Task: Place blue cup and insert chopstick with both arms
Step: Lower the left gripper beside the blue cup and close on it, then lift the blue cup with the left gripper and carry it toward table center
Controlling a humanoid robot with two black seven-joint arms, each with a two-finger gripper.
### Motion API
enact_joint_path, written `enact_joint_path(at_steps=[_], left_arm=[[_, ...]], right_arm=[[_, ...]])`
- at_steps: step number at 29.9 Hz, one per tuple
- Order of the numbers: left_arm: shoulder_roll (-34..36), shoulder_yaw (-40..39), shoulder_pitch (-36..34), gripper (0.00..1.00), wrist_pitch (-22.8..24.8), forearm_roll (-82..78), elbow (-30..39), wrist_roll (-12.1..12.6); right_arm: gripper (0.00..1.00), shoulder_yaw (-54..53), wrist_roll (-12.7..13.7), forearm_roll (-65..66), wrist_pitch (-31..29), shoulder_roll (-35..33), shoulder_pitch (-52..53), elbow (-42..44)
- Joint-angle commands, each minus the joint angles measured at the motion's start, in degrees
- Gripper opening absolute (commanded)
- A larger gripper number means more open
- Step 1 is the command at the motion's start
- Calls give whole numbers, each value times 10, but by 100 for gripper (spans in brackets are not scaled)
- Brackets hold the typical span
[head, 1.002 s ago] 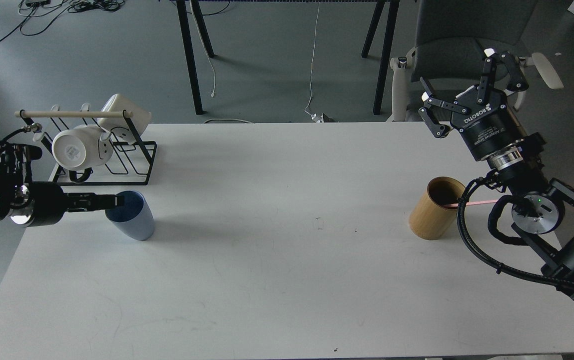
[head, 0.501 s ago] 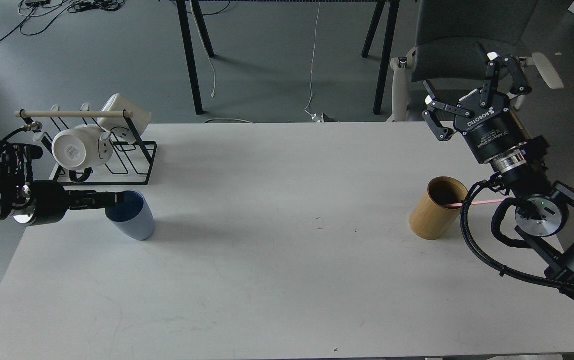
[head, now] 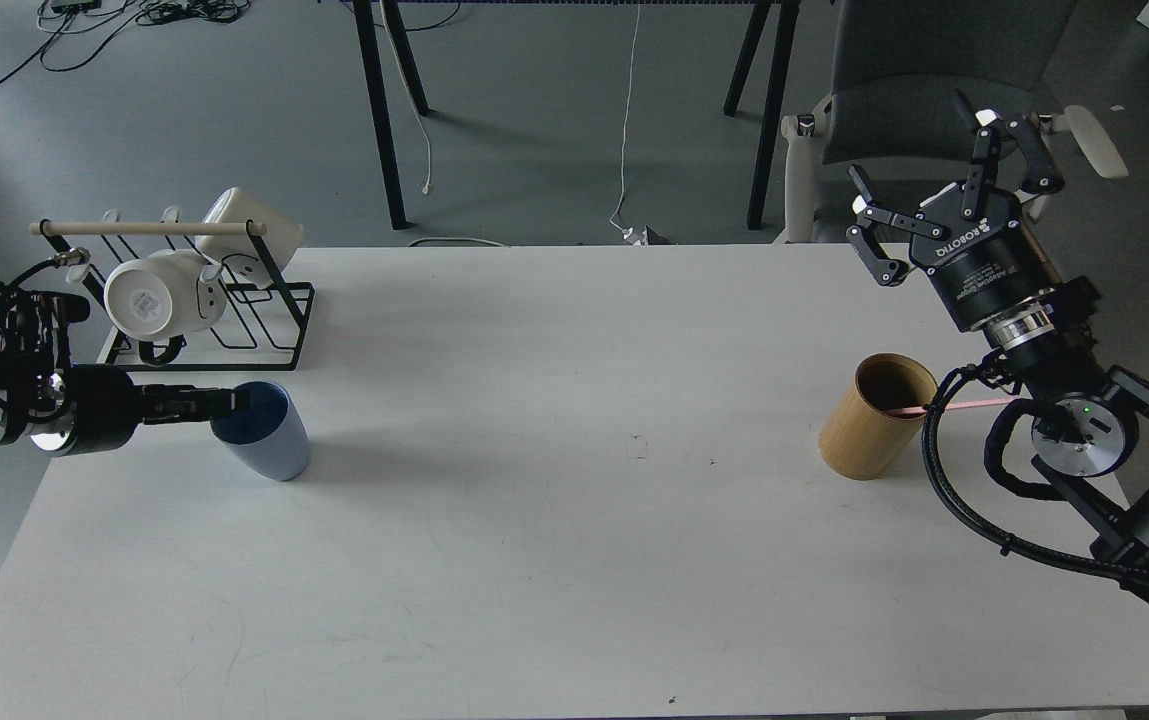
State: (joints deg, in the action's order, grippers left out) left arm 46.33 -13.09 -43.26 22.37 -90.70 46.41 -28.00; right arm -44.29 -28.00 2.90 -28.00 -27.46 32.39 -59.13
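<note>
The blue cup (head: 267, 437) stands upright on the white table (head: 534, 520) at the left, in front of the mug rack. My left gripper (head: 230, 401) reaches in slanting steeply down from the left, with its tip at the cup's near rim. Its fingers read as one thin dark bar, so I cannot tell its state. A pinkish-red chopstick (head: 969, 405) lies across the rim of a tan bamboo cylinder (head: 872, 420) at the right, pointing right behind my arm's cable. My right gripper (head: 939, 180) is open and empty, raised above the table's far right edge, well behind the cylinder.
A black wire rack (head: 234, 310) with a pale wooden rod and two white mugs (head: 159, 295) stands at the far left, just behind the cup. A grey chair (head: 934, 70) is behind my right gripper. Table legs and cables show on the floor beyond.
My right gripper has shifted a little to the right and stays open. The left arm, the cup and the chopstick have hardly moved.
</note>
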Motion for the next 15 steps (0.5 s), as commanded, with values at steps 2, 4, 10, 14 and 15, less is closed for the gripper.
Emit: enact_joint_path(at_steps=[2,4,10,14,15], left_arm=[[-6,0,2,9,-7,-1,0,0],[-6,1,0,7,-7,-1,0,0],[-6,0,2,5,-8,-1,2,0],[0,-4,-5,5,-7,3,38,0],[3,-9,-9,4,-4,8,57,0]], right_arm=[[95,0,0,0,0,-1,-3,3],[95,0,0,0,0,-1,-5,4],[95,-1,0,0,0,-1,-7,5],[95,-1,0,0,0,-1,-8,6],[95,-1,0,0,0,0,-8,6]])
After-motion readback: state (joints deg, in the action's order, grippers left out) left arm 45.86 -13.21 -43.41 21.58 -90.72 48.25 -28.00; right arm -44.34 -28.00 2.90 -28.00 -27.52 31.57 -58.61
